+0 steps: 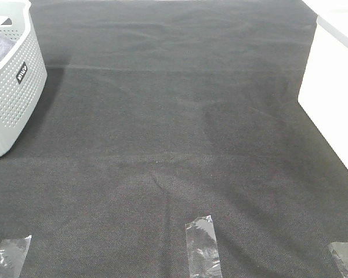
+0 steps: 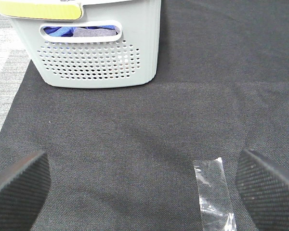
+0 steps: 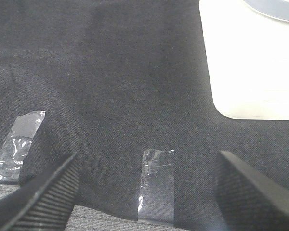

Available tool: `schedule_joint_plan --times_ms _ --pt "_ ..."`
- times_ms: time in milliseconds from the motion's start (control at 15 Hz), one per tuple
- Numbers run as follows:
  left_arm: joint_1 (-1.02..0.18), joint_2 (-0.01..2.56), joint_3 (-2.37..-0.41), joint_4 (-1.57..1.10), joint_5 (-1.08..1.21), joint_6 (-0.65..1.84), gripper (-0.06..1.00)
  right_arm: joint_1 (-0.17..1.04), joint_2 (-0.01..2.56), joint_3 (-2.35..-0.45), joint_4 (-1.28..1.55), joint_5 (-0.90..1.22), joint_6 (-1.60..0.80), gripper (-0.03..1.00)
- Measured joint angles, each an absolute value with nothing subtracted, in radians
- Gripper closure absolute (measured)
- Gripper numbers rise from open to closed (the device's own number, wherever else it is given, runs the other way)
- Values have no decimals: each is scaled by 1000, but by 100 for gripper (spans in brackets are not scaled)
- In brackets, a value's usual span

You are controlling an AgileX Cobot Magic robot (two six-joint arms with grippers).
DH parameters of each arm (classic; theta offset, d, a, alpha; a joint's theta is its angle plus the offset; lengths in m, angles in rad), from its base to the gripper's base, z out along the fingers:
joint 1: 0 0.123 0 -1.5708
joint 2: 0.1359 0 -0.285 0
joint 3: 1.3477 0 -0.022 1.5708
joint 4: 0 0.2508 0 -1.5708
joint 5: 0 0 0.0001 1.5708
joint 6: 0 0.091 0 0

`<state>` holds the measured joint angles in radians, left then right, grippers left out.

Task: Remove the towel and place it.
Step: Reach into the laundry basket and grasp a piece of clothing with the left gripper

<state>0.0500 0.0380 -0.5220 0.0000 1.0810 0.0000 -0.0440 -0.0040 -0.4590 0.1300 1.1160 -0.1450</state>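
The black cloth (image 1: pixel 174 145) covers the whole work surface and carries the basket (image 1: pixel 11 98) at its far left corner as the high camera sees it. A white block (image 1: pixel 336 104) lies on the side of the cloth opposite the basket, well apart from it. The basket is pale grey plastic with perforated walls, a handle slot and a small black label (image 1: pixel 21 73) on one wall. The towel (image 2: pixel 94 32) is inside the basket. It shows grey-lavender through the handle slot, beside a blue fabric (image 2: pixel 55 30), and as a pale fold below the basket rim (most of it is hidden by the walls). The left gripper (image 2: pixel 142 154) faces the slotted wall of the basket and is apart from it. Its claw is spread wide and holds nothing. The right gripper (image 3: pixel 147 156) is over the cloth on the white-block side, well apart from the basket, and its claw is likewise spread wide and empty. Neither gripper appears in the high view. Three clear tape strips (image 1: pixel 203 243) lie along the cloth's near edge. One (image 1: pixel 8 258) is on the basket's side, though still well apart from it, and one (image 1: pixel 345 258) lies farthest from the basket.
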Motion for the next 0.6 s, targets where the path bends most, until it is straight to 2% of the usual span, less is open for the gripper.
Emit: schedule_joint_plan --times_ms 267,600 --pt "50 40 -522 0 1081 10 -5 -44 -4 -459 130 1116 -145 21" --pt "50 329 -656 7 1084 335 -5 -44 -4 -459 130 1116 -145 21"
